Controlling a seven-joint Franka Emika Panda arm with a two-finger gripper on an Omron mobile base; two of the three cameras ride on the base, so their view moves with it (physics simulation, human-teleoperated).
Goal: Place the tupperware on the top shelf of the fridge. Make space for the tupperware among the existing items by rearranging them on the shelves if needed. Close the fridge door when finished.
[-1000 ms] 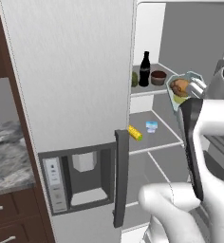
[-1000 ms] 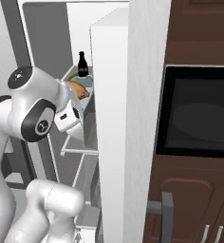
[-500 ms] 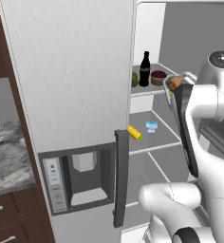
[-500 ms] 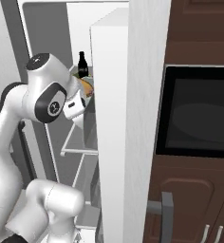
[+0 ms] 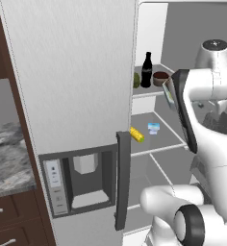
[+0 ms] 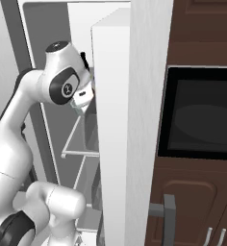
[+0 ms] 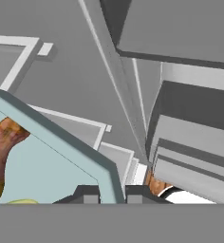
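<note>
a white robot arm is carrying a pale blue translucent tupperware box of food (image 7: 42,156) into the open fridge, the gripper (image 7: 109,193) clenched on the box's rim. the box is riding tilted on edge beside the arm's forearm (image 5: 169,91), level with the top shelf (image 5: 146,92), probably to slip past the door. on that shelf a dark glass cola bottle (image 5: 146,70), a green round item (image 5: 136,79) and a dark brown bowl (image 5: 160,78) are standing close together, so space may need clearing. a yellow corn cob (image 5: 136,134) is lying on the shelf below.
</note>
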